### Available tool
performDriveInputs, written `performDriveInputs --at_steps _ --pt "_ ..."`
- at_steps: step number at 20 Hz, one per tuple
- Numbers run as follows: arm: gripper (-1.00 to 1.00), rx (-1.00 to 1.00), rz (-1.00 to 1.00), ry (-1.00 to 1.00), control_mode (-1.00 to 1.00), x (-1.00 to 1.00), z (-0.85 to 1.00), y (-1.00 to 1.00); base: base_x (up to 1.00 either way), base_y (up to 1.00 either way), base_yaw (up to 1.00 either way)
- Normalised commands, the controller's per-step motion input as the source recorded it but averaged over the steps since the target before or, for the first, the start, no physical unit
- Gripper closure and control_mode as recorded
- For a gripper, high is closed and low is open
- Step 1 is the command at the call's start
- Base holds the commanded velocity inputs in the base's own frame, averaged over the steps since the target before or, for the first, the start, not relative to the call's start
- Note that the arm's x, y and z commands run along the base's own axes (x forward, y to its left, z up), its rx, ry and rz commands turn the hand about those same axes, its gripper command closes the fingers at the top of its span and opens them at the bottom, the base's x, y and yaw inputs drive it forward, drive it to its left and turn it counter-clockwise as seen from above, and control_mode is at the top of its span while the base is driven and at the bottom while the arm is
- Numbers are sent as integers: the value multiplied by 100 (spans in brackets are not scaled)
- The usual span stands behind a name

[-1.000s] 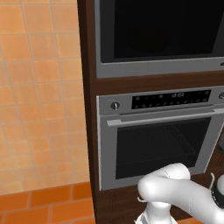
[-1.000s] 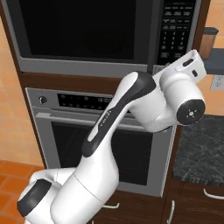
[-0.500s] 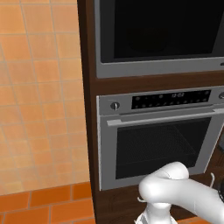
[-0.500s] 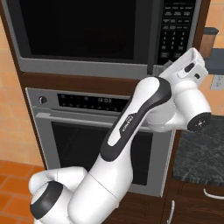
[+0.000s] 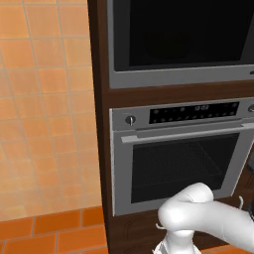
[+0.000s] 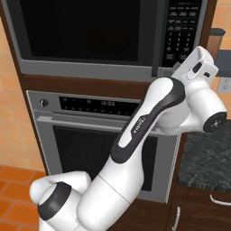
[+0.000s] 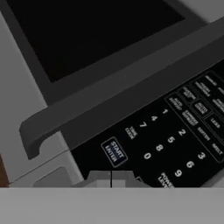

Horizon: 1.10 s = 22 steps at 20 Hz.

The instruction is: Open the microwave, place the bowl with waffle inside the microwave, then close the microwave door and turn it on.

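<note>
Claw (image 7: 111,178) clenched, gripping nothing, held just below the START button (image 7: 114,152) on the keypad (image 6: 178,30), presumably to press it with its shut tips. Microwave (image 6: 103,38) sits above the oven (image 5: 181,149); microwave door (image 6: 79,29) appears closed. Handle (image 7: 109,109) borders the keypad closely, leaving little sideways room.

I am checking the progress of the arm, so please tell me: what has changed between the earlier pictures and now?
The white robot arm has stretched further up and right, its elbow shifting right, carrying the hand closer to the black keypad panel of the large black-fronted microwave. The gripper is shut, holding nothing, near the START button. The black glass microwave door and the silver oven stayed as they were.
</note>
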Motion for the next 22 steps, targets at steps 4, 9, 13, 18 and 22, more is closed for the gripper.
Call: performDriveInputs --at_steps 4,9,13,18,22 --pt "100 -10 -10 0 -100 45 -1 2 0 0 0" --pt "100 -5 -9 -1 -100 28 1 0 0 0 0" --pt "100 0 -5 -9 -100 -12 13 1 0 0 0" --pt "100 -1 0 -7 -100 -2 23 16 0 0 0" --pt "100 -4 0 0 -100 -8 -2 0 0 0 0"
